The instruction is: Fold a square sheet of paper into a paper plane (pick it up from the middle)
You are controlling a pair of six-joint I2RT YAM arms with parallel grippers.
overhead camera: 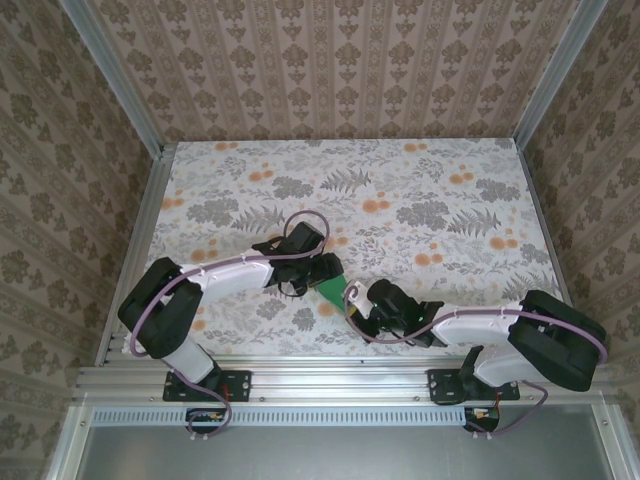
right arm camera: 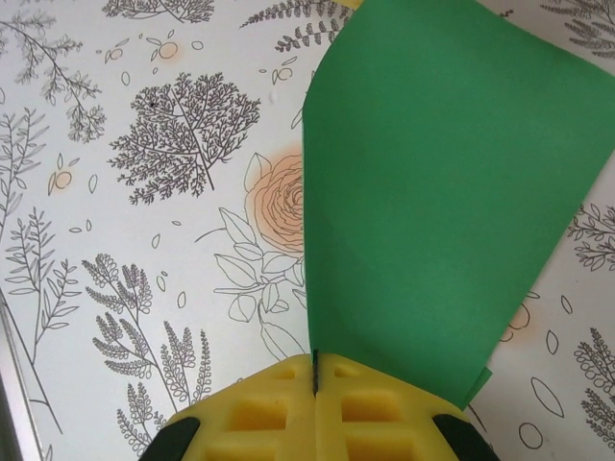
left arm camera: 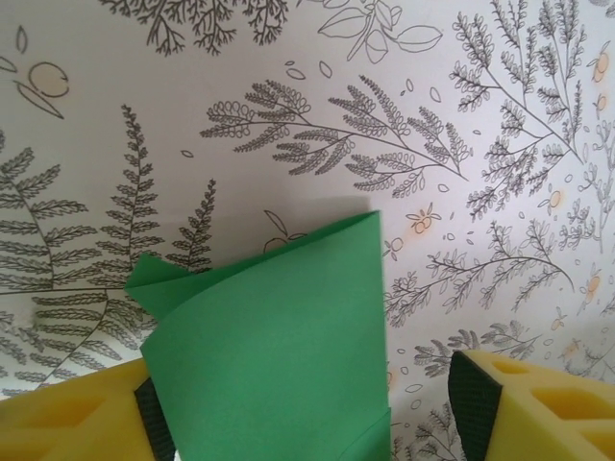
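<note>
The square sheet of paper (overhead camera: 333,291) is bright green, folded over and curved, and hangs just above the floral tabletop between the two arms. My right gripper (right arm camera: 314,370) is shut on the sheet's near edge, and the green paper (right arm camera: 432,192) fans up and away from its yellow fingers. My left gripper (left arm camera: 312,408) stands open around the other end of the paper (left arm camera: 279,355). The sheet lies against the left pad (left arm camera: 152,423), while the right pad (left arm camera: 476,403) is clear of it. In the top view the left gripper (overhead camera: 318,272) and right gripper (overhead camera: 358,300) sit close together at the paper.
The floral tabletop (overhead camera: 420,200) stretches flat behind the grippers. Patterned walls with metal rails (overhead camera: 135,225) close it on the left, back and right. The arm bases are bolted along the near edge (overhead camera: 330,375).
</note>
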